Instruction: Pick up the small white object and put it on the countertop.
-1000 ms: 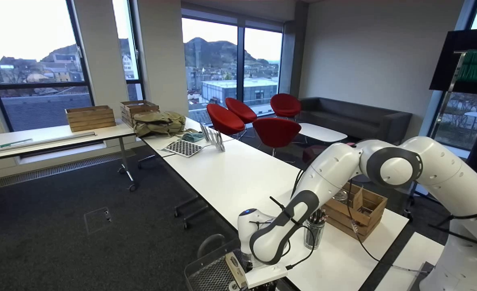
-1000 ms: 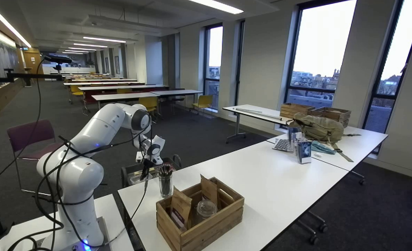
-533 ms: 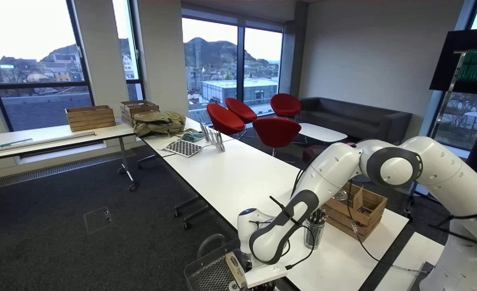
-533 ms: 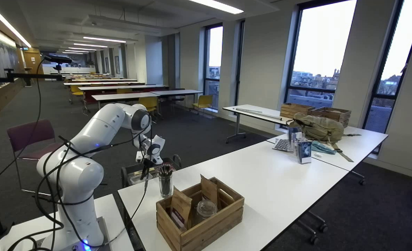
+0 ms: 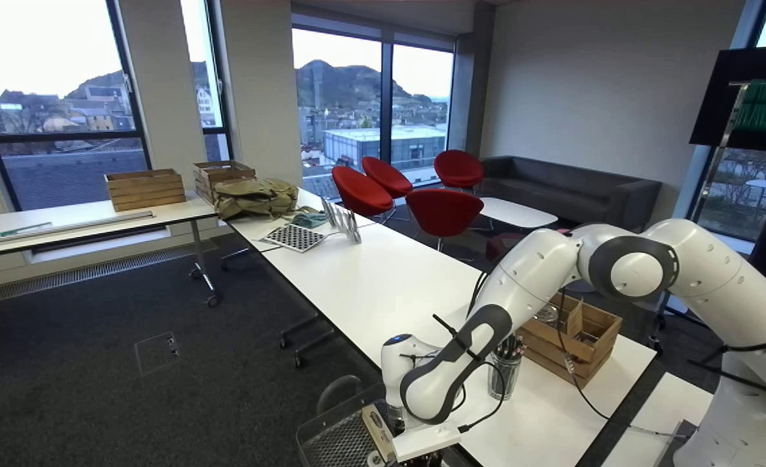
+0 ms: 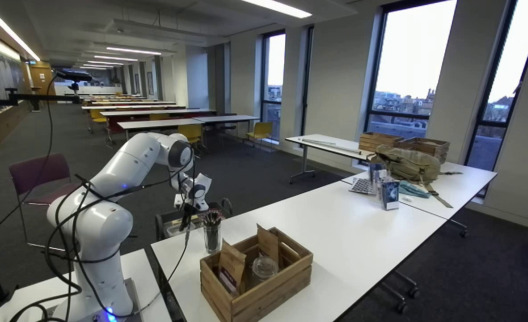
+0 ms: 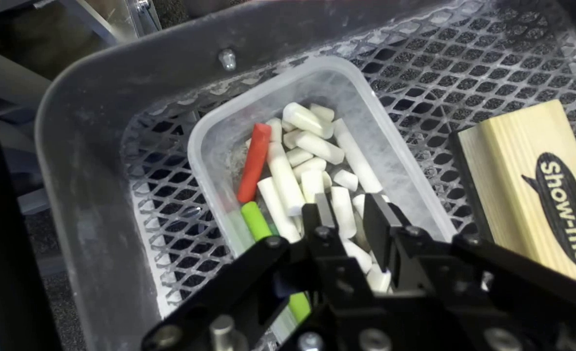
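White chalk pieces [image 7: 285, 183], over a dozen showing, in one clear tub [image 7: 395, 165] with one red stick [image 7: 255, 163], at least one green stick [image 7: 257, 222]. Hand [image 7: 348, 207] over tub, fingers parted partway, one white piece [image 7: 344, 212] visible between, contact unclear. Beside tub, one wooden block [image 7: 519, 190]; both in one dark basket [image 7: 90, 126], left of tabletop [image 6: 317, 232] in both exterior views.
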Motion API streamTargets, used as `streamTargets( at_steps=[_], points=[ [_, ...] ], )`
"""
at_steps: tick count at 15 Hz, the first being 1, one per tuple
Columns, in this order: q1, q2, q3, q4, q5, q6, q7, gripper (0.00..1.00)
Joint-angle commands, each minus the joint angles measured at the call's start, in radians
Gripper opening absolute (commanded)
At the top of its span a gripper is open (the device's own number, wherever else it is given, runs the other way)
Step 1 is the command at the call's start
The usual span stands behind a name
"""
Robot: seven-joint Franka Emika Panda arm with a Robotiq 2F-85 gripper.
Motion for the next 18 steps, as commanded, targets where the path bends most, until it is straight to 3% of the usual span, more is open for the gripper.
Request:
streamTargets(
  at_steps=[1,6,7,9,10,15,18],
  points=[
    [-0.009,0.001,0.011,-0.001,0.017,0.014,-0.002,0.56],
    [-0.002,0.011,0.002,0.006,0.011,0.017,0.008,0.95],
    [-0.005,0.018,0.005,0.011,0.013,0.017,0.003,0.47],
    [-0.006,0.022,0.005,0.014,0.013,0.016,0.000,0.49],
    [-0.006,0.024,0.005,0.014,0.013,0.016,0.001,0.43],
    [-0.005,0.029,0.003,0.020,0.011,0.011,0.003,0.03],
    [-0.006,0.030,0.002,0.026,0.010,0.010,0.003,0.00]
  ],
)
